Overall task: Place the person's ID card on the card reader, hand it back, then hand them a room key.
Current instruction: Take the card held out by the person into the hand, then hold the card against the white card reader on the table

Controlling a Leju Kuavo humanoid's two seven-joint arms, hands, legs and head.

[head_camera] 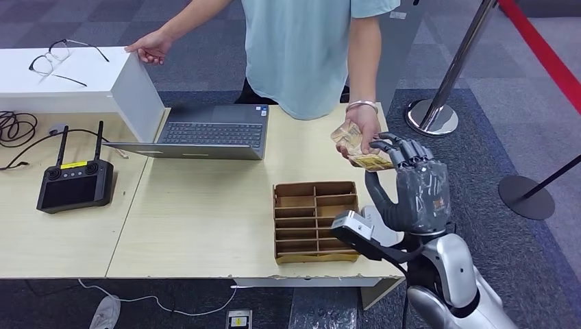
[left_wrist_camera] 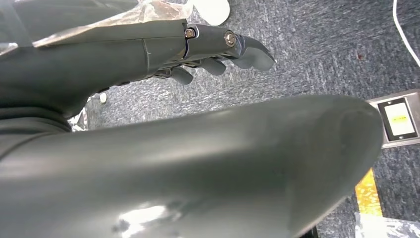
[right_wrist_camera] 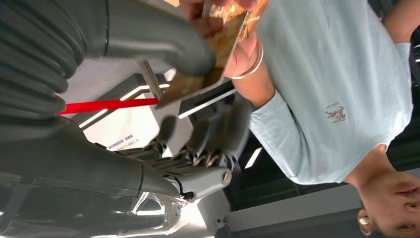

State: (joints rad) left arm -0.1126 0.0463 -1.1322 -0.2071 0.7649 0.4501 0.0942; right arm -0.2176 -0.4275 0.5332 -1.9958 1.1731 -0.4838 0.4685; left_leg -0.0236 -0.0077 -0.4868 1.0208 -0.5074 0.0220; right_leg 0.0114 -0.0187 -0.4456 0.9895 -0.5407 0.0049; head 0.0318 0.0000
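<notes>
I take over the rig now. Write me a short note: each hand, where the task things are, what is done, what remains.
Right hand: raised past the table's right end, gripping a card that the person's hand also holds.
Left hand: hanging over the carpet, fingers curled in, holding nothing.
Cardboard tray: on the table near the right arm; its compartments look empty.
Done or left: a card handover is in progress. I cannot tell whether this is the ID card or the room key, nor which way it is passing, so check before you continue. I cannot identify a card reader.
</notes>
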